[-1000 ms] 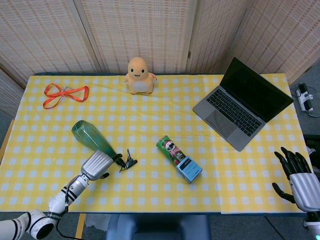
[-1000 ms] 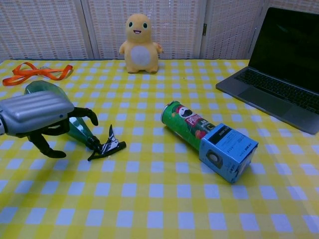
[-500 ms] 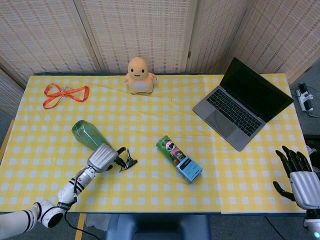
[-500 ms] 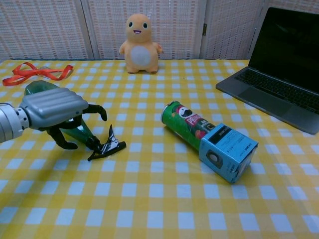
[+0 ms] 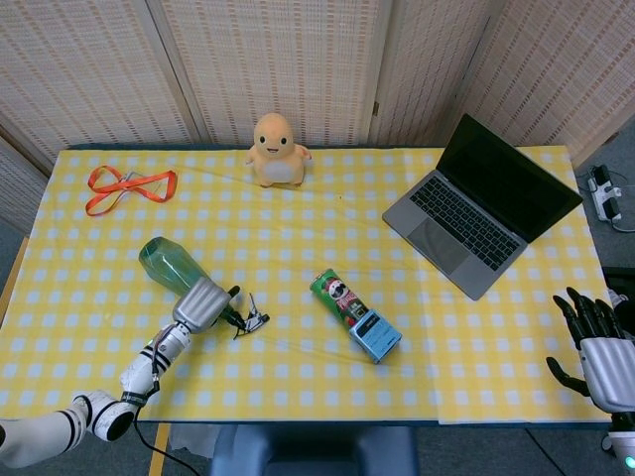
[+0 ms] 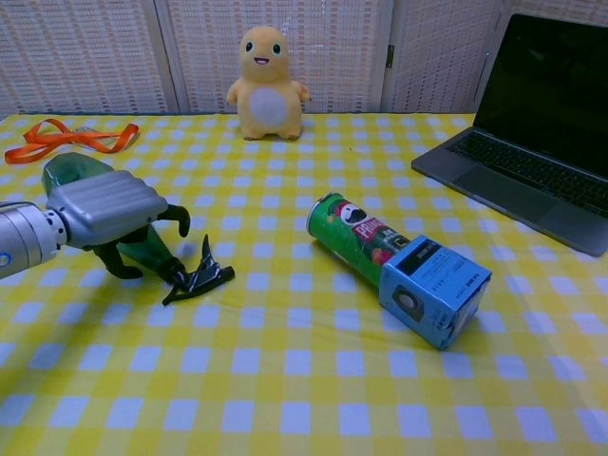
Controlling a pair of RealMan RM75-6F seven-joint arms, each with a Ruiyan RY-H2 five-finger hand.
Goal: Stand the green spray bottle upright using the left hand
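The green spray bottle (image 5: 162, 263) lies on its side on the yellow checked table (image 5: 298, 233), its base pointing to the far left and its black trigger nozzle (image 5: 252, 320) to the near right. My left hand (image 5: 201, 301) sits over the bottle's neck, fingers curled around it. In the chest view the left hand (image 6: 104, 211) covers the middle of the bottle (image 6: 71, 172); the thumb reaches under the near side and the nozzle (image 6: 198, 278) sticks out to the right. My right hand (image 5: 600, 342) hangs off the table's near right corner, fingers spread and holding nothing.
A Pringles can (image 5: 354, 314) lies on its side right of the nozzle. An open laptop (image 5: 481, 203) stands at the far right, an orange plush toy (image 5: 277, 149) at the back middle and an orange lanyard (image 5: 129, 186) at the back left.
My left hand has moved forward and down onto the bottle's neck and closed its fingers around it. The bottle has shifted slightly to the left. The right hand has sunk a little.
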